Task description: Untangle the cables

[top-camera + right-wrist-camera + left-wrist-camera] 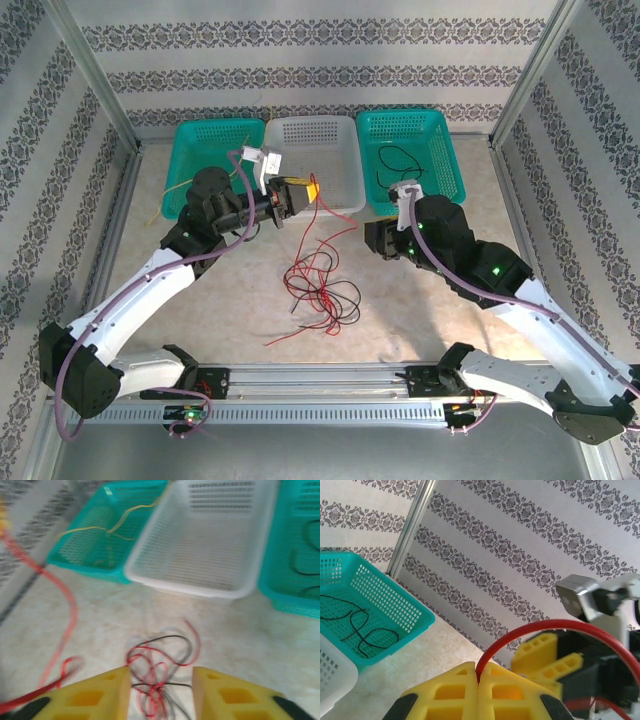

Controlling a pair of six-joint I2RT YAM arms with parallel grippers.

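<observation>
- The tangle (322, 292) of red and black cables lies near the middle of the bench (200, 310), in front of the white basket (312, 120).
- One red cable (530, 628) arcs up out of it to the left end effector (479, 674), whose yellow fingers are pressed together on it. It is held high, I judge, so the strand's own length draws clear of the knot.
- The right end effector (162, 680) is aimed at the tangle, from well above, with fingers apart and nothing between them. It is probably placed to pin or pick the black strands while the red is drawn off.
- Separated cables lie in their own places: a yellow cable (100, 529) in the left teal basket (215, 124) and a black cable (398, 158) in the right teal basket (405, 114). The white basket likely awaits the red.
</observation>
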